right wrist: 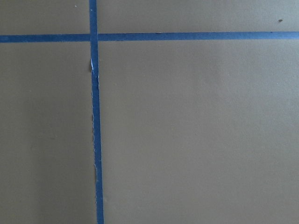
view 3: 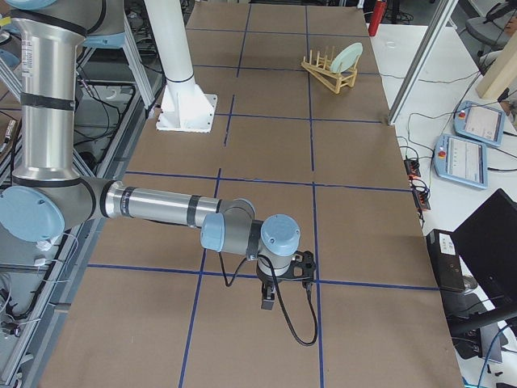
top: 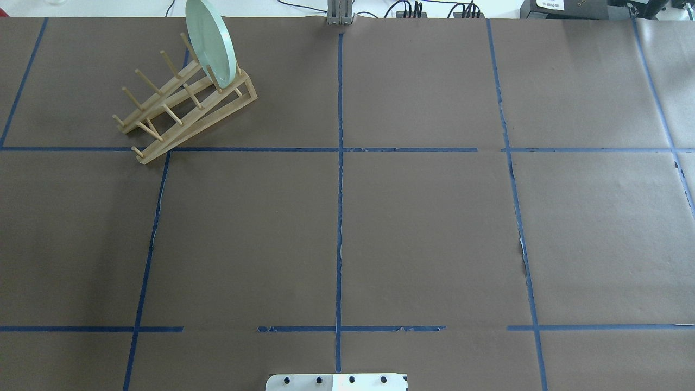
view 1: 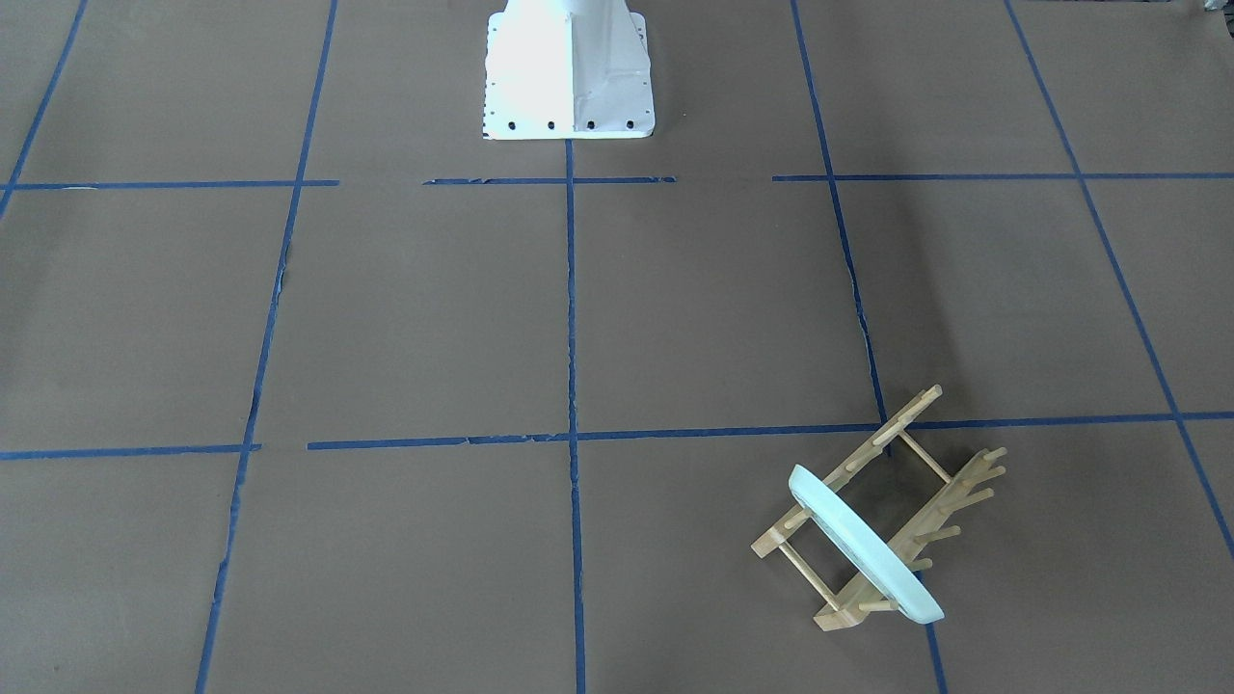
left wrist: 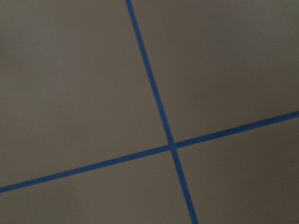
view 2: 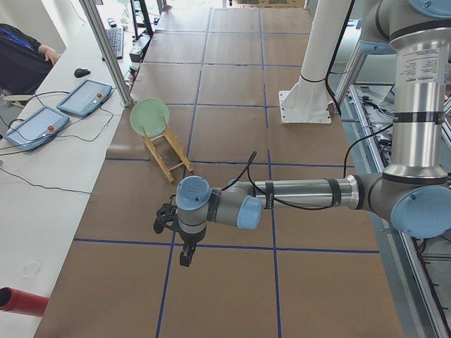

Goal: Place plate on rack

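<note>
The robot's base (top: pixel 336 382) is at the near edge of the table (top: pixel 423 228), well apart from the rack (view 1: pixel 872 446). The left end effector (view 2: pixel 184 257) hangs pointing down over a crossing of blue tape lines (top: pixel 340 217), well short of the rack. I cannot tell whether its fingers are apart or together. The right end effector (view 3: pixel 267 299) hangs the same way at the table's other end, farther still from the rack, and I cannot tell its state either. The rack sits askew near the far left corner, its low end on a tape line. The plate (view 1: pixel 863 545) stands on edge between pegs at the rack's far, taller end, leaning slightly.
</note>
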{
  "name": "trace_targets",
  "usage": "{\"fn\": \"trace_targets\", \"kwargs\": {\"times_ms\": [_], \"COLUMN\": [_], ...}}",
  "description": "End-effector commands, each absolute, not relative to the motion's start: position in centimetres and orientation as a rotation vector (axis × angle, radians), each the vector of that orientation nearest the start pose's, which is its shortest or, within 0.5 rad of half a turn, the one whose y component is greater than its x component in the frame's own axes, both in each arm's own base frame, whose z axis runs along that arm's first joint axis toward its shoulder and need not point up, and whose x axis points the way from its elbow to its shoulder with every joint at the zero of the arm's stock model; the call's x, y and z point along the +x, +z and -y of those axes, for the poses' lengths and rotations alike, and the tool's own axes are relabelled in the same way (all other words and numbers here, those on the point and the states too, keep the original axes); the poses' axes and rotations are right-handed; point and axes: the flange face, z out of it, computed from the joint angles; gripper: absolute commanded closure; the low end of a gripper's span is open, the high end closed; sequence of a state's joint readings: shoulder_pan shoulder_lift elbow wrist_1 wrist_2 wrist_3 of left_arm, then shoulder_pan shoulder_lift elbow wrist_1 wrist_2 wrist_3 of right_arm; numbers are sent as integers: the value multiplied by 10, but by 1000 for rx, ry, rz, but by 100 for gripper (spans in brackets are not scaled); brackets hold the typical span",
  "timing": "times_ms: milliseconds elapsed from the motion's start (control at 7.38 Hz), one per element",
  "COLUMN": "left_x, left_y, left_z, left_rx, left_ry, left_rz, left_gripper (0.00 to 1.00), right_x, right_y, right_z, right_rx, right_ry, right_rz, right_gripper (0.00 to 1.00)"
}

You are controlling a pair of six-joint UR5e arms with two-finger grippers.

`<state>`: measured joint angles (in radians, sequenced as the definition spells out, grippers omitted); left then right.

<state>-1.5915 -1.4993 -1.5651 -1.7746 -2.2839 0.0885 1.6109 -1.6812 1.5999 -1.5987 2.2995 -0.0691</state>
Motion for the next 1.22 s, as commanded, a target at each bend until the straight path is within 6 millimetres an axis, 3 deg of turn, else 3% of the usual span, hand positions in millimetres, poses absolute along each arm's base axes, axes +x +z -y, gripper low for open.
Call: {"fn": "trace_targets", "kwargs": {"times_ms": [0, 271, 1085], "left_x": [-85, -85, -84], "left_y": [677, 644, 658], "left_z": [465, 498, 491], "left_rx": [103, -8, -29], "left_ry": [71, 32, 28], "left_rz": [-746, -752, -763], "left_gripper": [0, 0, 0], "right_x": [84, 84, 85], "right_y": [701, 701, 701], "right_z": [432, 432, 432], "right_rx": [-64, -64, -63], "right_ry": [12, 12, 12], "right_rz": [732, 732, 733], "right_gripper": [0, 0, 0]}}
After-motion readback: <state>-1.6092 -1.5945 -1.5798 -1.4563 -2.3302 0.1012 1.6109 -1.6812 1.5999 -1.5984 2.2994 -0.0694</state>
